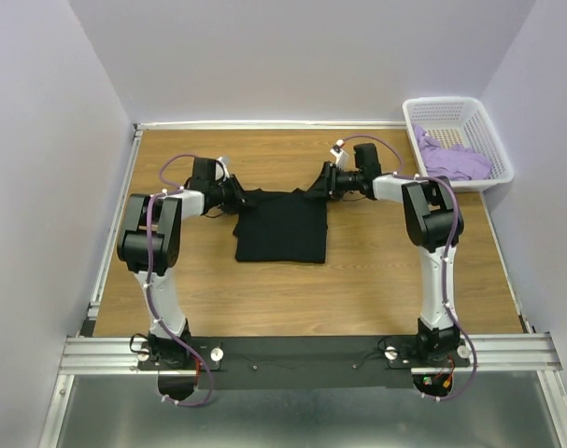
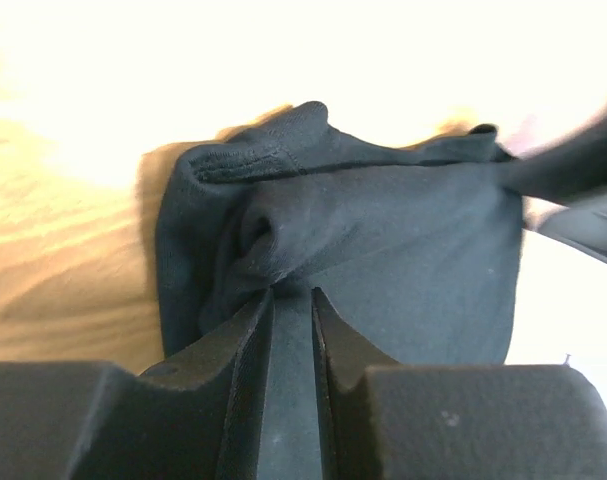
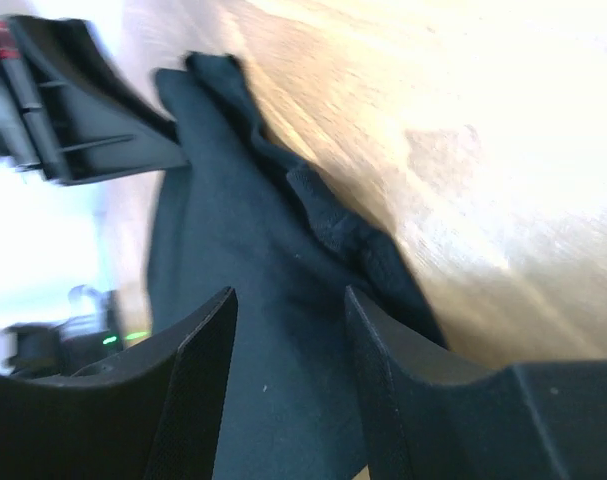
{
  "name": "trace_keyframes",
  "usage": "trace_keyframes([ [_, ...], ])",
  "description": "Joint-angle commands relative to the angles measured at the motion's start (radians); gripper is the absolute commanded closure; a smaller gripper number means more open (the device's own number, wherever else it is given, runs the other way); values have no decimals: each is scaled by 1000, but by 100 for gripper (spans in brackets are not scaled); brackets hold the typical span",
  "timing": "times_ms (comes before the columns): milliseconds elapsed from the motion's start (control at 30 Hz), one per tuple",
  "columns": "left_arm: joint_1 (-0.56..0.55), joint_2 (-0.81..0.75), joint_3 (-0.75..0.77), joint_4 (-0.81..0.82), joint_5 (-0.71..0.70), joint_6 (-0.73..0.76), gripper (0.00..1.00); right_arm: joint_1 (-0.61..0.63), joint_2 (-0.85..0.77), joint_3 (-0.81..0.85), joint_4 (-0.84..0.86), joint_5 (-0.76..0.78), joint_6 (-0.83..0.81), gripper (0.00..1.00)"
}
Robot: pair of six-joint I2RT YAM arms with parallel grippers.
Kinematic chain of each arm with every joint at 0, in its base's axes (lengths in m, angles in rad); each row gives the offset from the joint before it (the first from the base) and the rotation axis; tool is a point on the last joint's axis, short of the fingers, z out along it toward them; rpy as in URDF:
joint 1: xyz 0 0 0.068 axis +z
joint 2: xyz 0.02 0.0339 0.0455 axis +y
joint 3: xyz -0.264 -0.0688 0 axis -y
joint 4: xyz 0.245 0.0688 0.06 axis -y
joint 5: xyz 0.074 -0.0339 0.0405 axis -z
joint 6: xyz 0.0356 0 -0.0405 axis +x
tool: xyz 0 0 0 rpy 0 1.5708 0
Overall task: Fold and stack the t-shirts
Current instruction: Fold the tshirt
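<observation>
Between my jaws on the desk (image 1: 376, 280) lies the black t-shirt (image 1: 281, 227), seemingly part-folded, its far edge pinched by my left jaws pressed together and straddled by my spread right jaws, while the lavender t-shirt (image 1: 456, 161), crumpled in the basket (image 1: 501, 174) beyond the right jaws, awaits folding and stacking.

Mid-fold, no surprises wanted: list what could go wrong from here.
1. The left hand pinches only a bunched wrinkle of the black t-shirt; it may slip or drag one layer.
2. The right hand stands open at the opposite corner; a one-sided pull would likely skew the fold.
</observation>
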Motion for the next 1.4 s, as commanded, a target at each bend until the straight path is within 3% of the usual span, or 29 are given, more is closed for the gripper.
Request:
trace_keyframes([
  [0,10,55,-22,58,71,-30,70,-41,111,-7,143,-105,105,44],
  [133,30,26,-73,68,76,-33,70,-78,127,-35,205,-112,136,48],
  [400,36,-123,-119,68,114,-31,67,-80,-66,-67,213,-121,153,48],
  [600,29,-300,-166,51,88,-31,64,-45,-208,-239,326,-150,249,48],
  [733,21,-321,-252,95,48,-59,64,-19,-209,-338,386,-159,269,49],
  [1067,36,-174,-358,196,62,-100,69,-52,-71,-414,380,-142,176,54],
  [1367,30,-391,-387,80,10,-56,62,-31,-275,-397,176,-142,90,54],
])
